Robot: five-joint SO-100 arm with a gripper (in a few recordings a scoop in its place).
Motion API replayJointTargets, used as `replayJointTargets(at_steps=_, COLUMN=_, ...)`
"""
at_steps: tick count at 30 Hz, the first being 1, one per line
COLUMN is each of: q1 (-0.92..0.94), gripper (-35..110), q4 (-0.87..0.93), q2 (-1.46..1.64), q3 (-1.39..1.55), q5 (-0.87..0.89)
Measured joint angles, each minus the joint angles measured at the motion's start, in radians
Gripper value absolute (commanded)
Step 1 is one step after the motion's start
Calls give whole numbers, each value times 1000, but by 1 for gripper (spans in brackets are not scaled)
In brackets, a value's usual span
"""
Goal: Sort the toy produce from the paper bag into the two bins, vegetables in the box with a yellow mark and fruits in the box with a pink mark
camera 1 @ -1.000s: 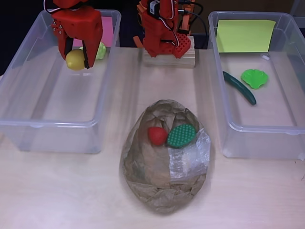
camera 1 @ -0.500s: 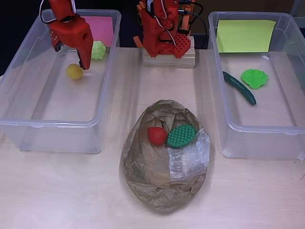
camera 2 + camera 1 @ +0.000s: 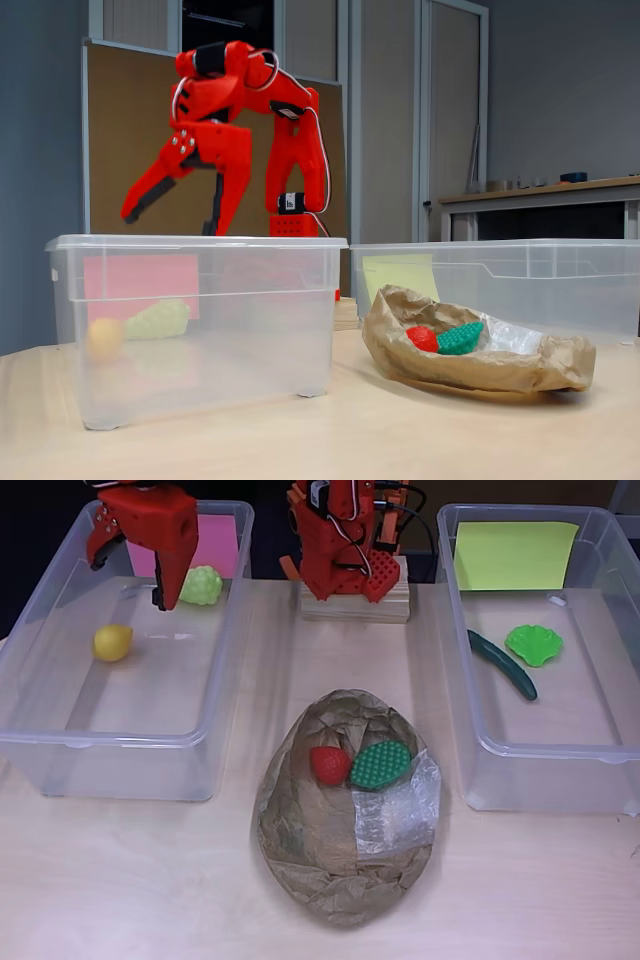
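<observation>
The gripper [image 3: 180, 212] is seen raised above the rim of the pink-marked bin [image 3: 40, 748], with its jaws spread and nothing held between them. In the overhead view the gripper [image 3: 125, 575] is located over the far end of that bin, close to the pink mark [image 3: 212, 542].

Two fruits are contained in the pink-marked bin: a yellow lemon [image 3: 113, 642] on the bin floor toward the desk's left edge, and a pale green bumpy fruit [image 3: 201, 585] just in front of the pink mark. In the yellow-marked bin [image 3: 540, 770], at the desk's right side, a dark green cucumber [image 3: 503, 664] and a bright green leafy vegetable [image 3: 534, 644] are held.

The paper bag [image 3: 345, 870] is placed at the middle of the desk, toward its near edge. Two items are left in its mouth, touching each other: a red strawberry [image 3: 329, 764] and a textured green leaf-shaped piece [image 3: 380, 764].

Sorting is judged to be incomplete. The following risks are expected:

- Both pieces may be pinched together, because they are in contact.
- The crumpled bag wall may be caught by a finger and the bag dragged, because it is unsecured.
- The bin rim may be struck if the gripper is swung across too low.
</observation>
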Motion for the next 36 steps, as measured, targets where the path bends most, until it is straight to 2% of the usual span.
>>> replayJointTargets(at_steps=6, q1=-239, gripper=45, q4=25, q2=86, q3=5, q5=147)
replayJointTargets(at_steps=17, q1=-755, gripper=44, q4=-25, q2=101, q3=84, q5=804)
replayJointTargets(at_steps=27, q1=-928, gripper=47, q4=-186, q2=-26, q3=75, q5=1318)
replayJointTargets(at_steps=36, q1=-1003, gripper=45, q4=-227, q2=-313, q3=-75, q5=1528)
